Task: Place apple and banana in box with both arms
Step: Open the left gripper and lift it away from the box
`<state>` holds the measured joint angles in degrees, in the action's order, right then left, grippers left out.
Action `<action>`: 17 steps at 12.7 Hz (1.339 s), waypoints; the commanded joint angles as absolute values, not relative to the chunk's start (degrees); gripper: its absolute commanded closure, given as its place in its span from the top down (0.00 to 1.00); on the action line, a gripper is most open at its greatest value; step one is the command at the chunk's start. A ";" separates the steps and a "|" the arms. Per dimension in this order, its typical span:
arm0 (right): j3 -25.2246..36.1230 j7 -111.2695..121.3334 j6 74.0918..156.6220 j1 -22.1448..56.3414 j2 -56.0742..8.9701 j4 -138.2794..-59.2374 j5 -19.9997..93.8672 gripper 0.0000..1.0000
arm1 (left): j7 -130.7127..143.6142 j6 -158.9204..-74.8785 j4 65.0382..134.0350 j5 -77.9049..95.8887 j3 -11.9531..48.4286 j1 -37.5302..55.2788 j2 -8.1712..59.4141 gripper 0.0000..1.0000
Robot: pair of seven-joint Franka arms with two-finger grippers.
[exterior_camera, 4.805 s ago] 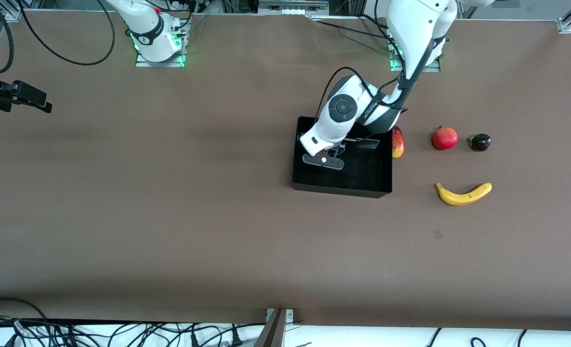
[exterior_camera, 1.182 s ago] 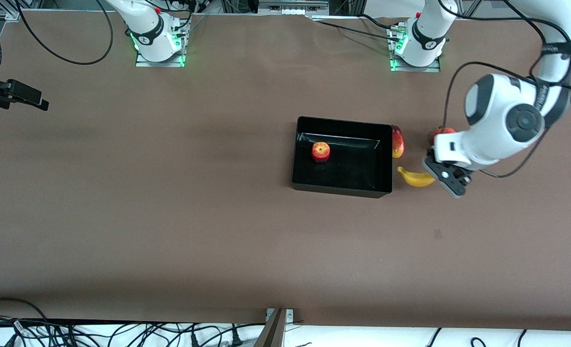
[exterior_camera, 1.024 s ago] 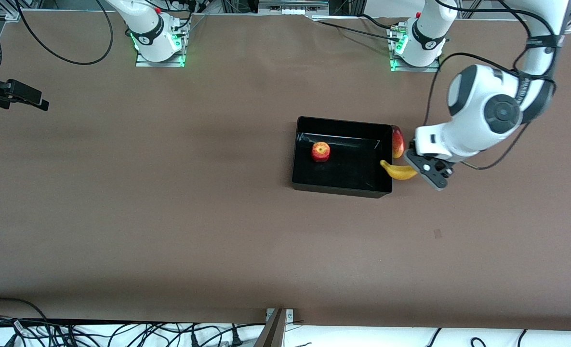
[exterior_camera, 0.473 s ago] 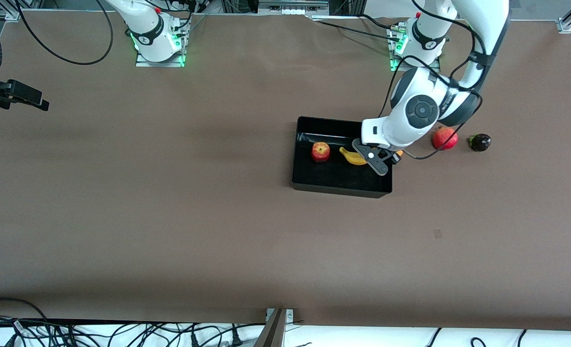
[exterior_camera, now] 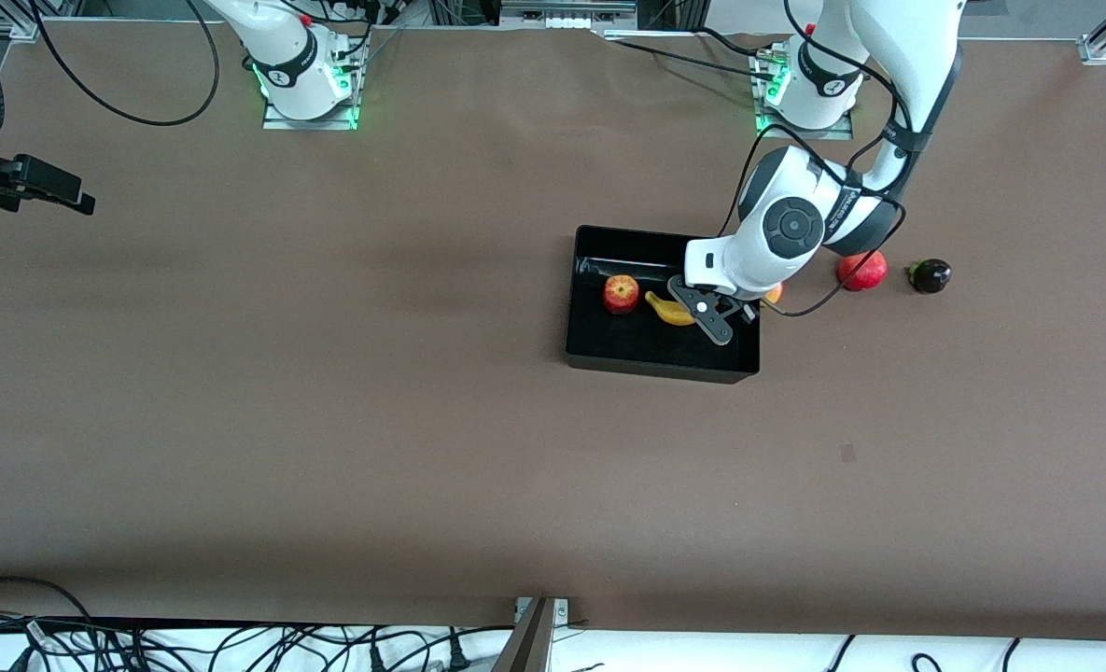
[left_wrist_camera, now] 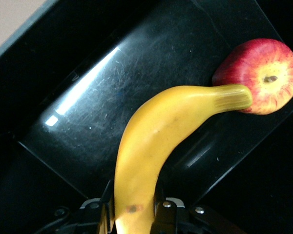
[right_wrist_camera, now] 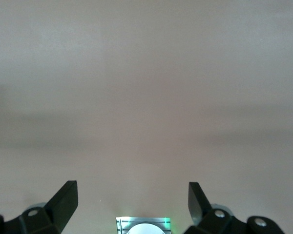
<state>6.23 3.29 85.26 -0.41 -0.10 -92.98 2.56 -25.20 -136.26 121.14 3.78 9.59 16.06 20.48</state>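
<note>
The black box (exterior_camera: 657, 366) sits mid-table. The red-and-yellow apple (exterior_camera: 621, 294) lies in it, toward the right arm's end. My left gripper (exterior_camera: 705, 320) is over the inside of the box and is shut on the yellow banana (exterior_camera: 666, 310). In the left wrist view the jaws (left_wrist_camera: 132, 214) clamp one end of the banana (left_wrist_camera: 151, 141). Its free tip reaches next to the apple (left_wrist_camera: 263, 78), above the glossy box floor (left_wrist_camera: 88, 97). My right gripper (exterior_camera: 81, 198) waits open and empty at the right arm's end of the table, its fingers spread over bare table (right_wrist_camera: 132, 192).
A red pomegranate (exterior_camera: 868, 271) and a small dark fruit (exterior_camera: 931, 275) lie beside the box toward the left arm's end. A mango (exterior_camera: 774, 293) next to the box wall is mostly hidden by the left arm. Cables run along the table's near edge.
The left gripper has carried the banana from the table beside the box to over the box's inside, close to the apple. The apple has lain in the box since the left gripper left it. The right arm has not moved.
</note>
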 commanded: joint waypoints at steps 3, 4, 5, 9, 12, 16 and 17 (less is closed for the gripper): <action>6.68 3.52 84.55 -0.18 -0.53 -91.76 3.60 1.00 | -25.22 -139.57 121.03 4.04 9.23 16.70 23.81 0.00; 6.68 3.52 84.46 -0.18 -0.53 -91.76 3.60 1.00 | -25.22 -139.57 121.03 4.04 9.23 16.70 24.43 0.00; 6.68 3.52 84.46 -0.18 -0.53 -91.76 3.60 1.00 | -25.22 -139.66 121.03 4.04 9.23 16.70 25.13 0.00; 6.68 3.52 84.46 -0.18 -0.53 -91.76 3.60 1.00 | -24.70 -139.66 121.03 4.22 9.14 16.70 25.84 0.80; 6.68 3.52 84.46 -0.18 -0.53 -91.76 3.60 1.00 | -24.79 -138.87 120.94 4.04 8.79 16.52 24.97 1.00; 6.68 3.52 84.46 -0.18 -0.53 -91.76 3.60 1.00 | -24.78 -131.09 119.54 4.04 8.88 13.64 17.61 1.00; 6.68 3.52 84.46 -0.18 -0.53 -91.76 3.60 1.00 | -24.96 -127.04 119.10 4.13 8.88 12.23 14.01 1.00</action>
<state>6.23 3.29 85.26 -0.41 -0.12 -92.98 2.56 -24.89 -134.16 119.03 3.78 8.86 14.84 21.64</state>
